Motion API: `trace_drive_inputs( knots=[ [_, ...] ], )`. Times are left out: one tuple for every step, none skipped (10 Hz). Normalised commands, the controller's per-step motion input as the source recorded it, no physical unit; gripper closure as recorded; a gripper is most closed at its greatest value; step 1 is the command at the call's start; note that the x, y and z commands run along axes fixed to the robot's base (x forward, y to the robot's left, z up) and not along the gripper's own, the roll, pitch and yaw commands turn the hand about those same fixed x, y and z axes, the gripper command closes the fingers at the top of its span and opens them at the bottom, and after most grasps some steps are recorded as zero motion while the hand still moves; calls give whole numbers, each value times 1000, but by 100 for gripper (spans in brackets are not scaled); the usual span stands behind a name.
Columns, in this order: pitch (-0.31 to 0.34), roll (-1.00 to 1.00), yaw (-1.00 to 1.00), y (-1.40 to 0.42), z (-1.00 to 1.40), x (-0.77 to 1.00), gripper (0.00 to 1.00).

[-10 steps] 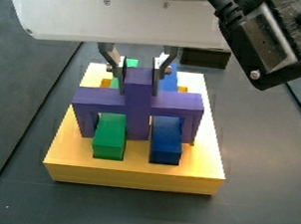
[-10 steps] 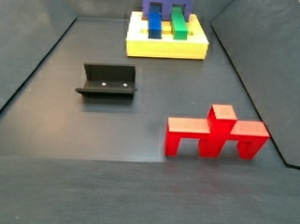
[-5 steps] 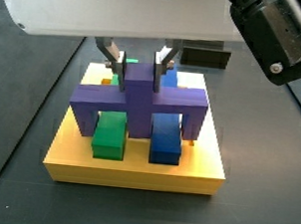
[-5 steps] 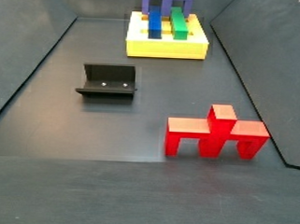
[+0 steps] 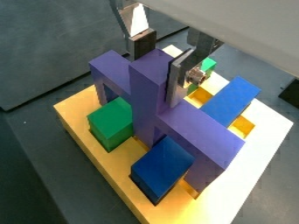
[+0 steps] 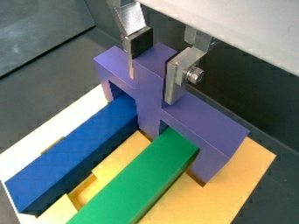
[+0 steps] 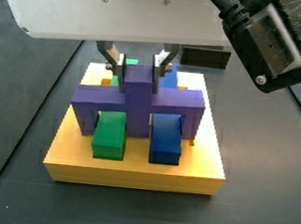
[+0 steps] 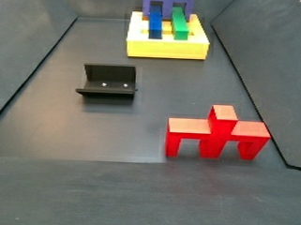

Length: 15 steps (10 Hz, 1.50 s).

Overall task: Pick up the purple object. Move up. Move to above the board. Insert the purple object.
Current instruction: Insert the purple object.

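Note:
The purple object [image 7: 137,98] stands upright on the yellow board [image 7: 134,172], its legs astride the green bar [image 7: 108,135] and the blue bar [image 7: 167,141]. My gripper [image 7: 138,71] is directly above it, and its fingers [image 5: 181,77] are shut on the sides of the stem near its top. Both wrist views show the gripper [image 5: 162,66] [image 6: 158,68] on the purple stem [image 6: 140,87] over the board [image 6: 233,184]. In a side view the purple object [image 8: 155,4] and board [image 8: 163,47] sit at the far end; the gripper is out of that frame.
A red piece of similar shape [image 8: 217,134] stands on the dark floor near the front right. The fixture [image 8: 108,82] stands left of centre. Sloping dark walls border the floor on both sides.
The arm body bobbed up slightly half a second ago and is back down now. The purple object stays on the board between the fingers.

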Motion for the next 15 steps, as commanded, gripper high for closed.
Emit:
trace_drive_inputs(
  knots=[
    [0, 1, 0, -9, -246, 0, 100],
    [0, 33, 0, 0, -326, 0, 100],
    [0, 0, 0, 0, -374, 9, 100],
    [0, -66, 0, -63, -223, 131, 100],
    [0, -153, 0, -86, -97, 134, 100],
    [0, -201, 0, -97, 0, 177, 100],
    [10, -166, 0, -34, -37, 194, 100],
    [0, -70, 0, 34, -294, 0, 100],
    [0, 17, 0, 134, -351, 0, 100],
    [0, 31, -3, 129, -214, 0, 100],
    [9, 30, -26, 100, -149, -6, 100],
    [0, 0, -26, 77, -117, -83, 100],
    [0, 0, -6, 0, 0, -151, 100],
    [41, 0, 0, 0, 151, -9, 100],
    [34, 0, 0, 0, 211, 0, 100]
  ],
)
